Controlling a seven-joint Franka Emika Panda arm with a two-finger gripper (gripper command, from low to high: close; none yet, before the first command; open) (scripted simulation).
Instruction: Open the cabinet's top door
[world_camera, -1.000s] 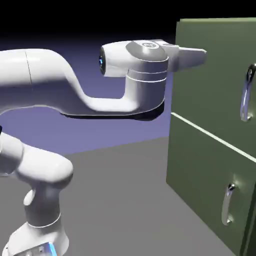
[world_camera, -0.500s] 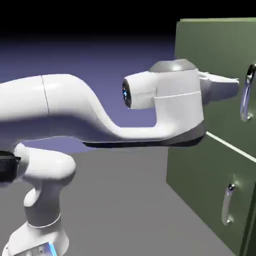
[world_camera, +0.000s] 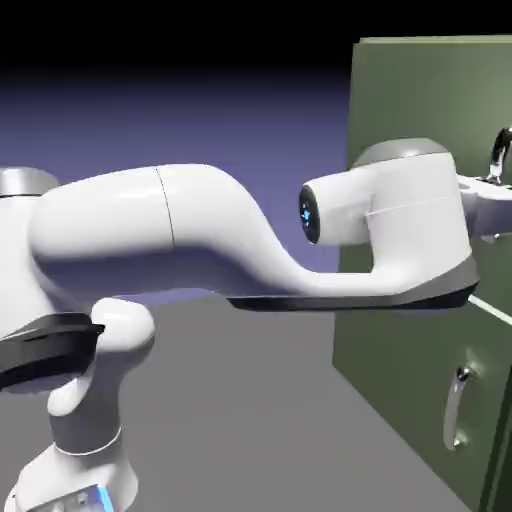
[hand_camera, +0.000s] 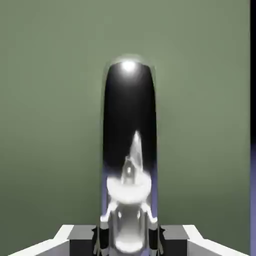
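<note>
Seen from the hand camera, the gripper (hand_camera: 128, 240) has its jaws drawn in tight on the long curved silver handle (hand_camera: 129, 150) of the top door (hand_camera: 50, 100) — the polished bar rises between the two grey fingertips (hand_camera: 100, 235) and fills the middle of the view, mirroring the hand itself, with flat olive-green panel behind it on both sides. In the exterior view, the white arm (world_camera: 180, 230) sweeps in from the picture's lower left, bends low and reaches right across the grey tabletop (world_camera: 240, 420) to the cabinet (world_camera: 400, 100), its bulky wrist housing covering much of the upper panel; the hand meets the handle at the picture's right edge, where only the bar's top end shows. The top door lies flush with the cabinet front, shut, and the pale seam dividing it from the lower door (world_camera: 400, 400) runs just under the wrist. The lower door's shorter silver handle (world_camera: 457, 410) stands untouched well below the hand. A small blue light glows on the wrist housing; no brand, label or lettering can be read on the arm or cabinet.
</note>
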